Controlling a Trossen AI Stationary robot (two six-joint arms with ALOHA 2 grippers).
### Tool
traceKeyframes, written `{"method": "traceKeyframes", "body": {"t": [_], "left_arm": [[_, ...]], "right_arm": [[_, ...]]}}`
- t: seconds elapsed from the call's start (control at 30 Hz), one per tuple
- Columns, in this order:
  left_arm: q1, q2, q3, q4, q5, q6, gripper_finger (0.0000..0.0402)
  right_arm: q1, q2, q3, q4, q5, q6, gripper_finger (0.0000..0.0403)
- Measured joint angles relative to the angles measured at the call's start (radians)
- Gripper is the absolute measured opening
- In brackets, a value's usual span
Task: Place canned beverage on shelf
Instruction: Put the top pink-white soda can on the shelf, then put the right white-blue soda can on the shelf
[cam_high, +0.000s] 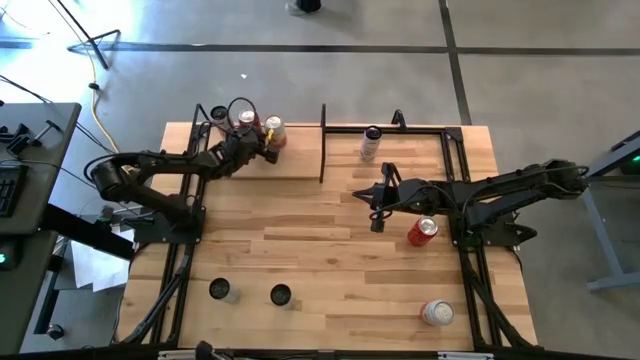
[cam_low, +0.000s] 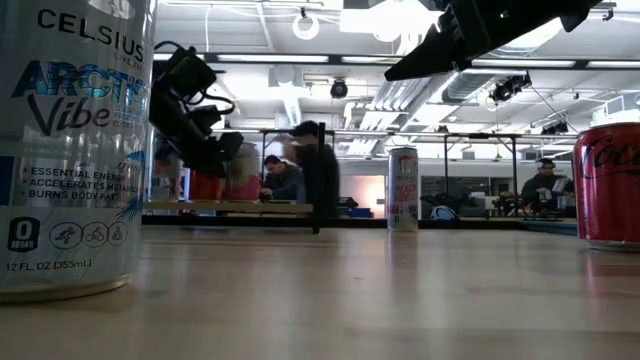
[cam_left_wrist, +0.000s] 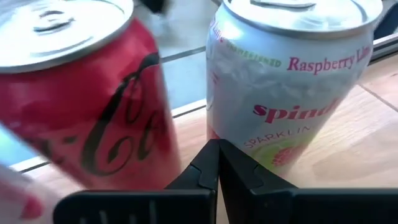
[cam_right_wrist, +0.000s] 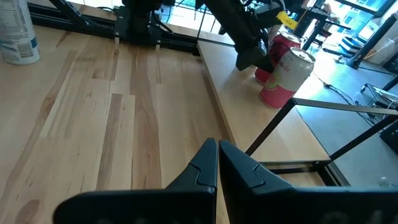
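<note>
1. Nearest the table's front edge, 3 cans wait: 2 dark-topped ones (cam_high: 220, 290) (cam_high: 280, 295) and a pale can (cam_high: 437, 313). None is near the shelf, so they look like later work
2. Mid-table, the right gripper (cam_right_wrist: 217, 146) hangs over bare planks with its fingers pressed together and nothing between them. A red can (cam_high: 422, 231) stands just beside it. If that is its next pick, the fingers must spread before it descends, and it should close around the can's middle
3. Further back, a slim can (cam_high: 371, 143) stands on the table just beyond the shelf's black end frame. Any carry from the right should clear that frame
4. Farthest, on the shelf (cam_high: 300, 165), a Coca-Cola can (cam_left_wrist: 81, 106) and a Spindrift can (cam_left_wrist: 292, 93) stand upright side by side, with a dark-topped can to their left, so 3 beverages already look placed
5. The left gripper (cam_left_wrist: 217, 149) sits low, very close to the Coca-Cola and Spindrift cans and aimed at the gap between them. Its fingers are clenched on nothing
6. I judge the step to be leaving the placed cans. It is best to draw straight back along the approach line, then lift, with no sideways swing, since light cans tip easily
</note>
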Motion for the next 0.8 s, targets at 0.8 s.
{"method": "traceKeyframes", "body": {"t": [0.8], "left_arm": [[-0.237, -0.157, 0.000, -0.045, 0.118, 0.042, 0.0000]], "right_arm": [[0.000, 0.000, 0.000, -0.009, 0.000, -0.003, 0.0000]]}}
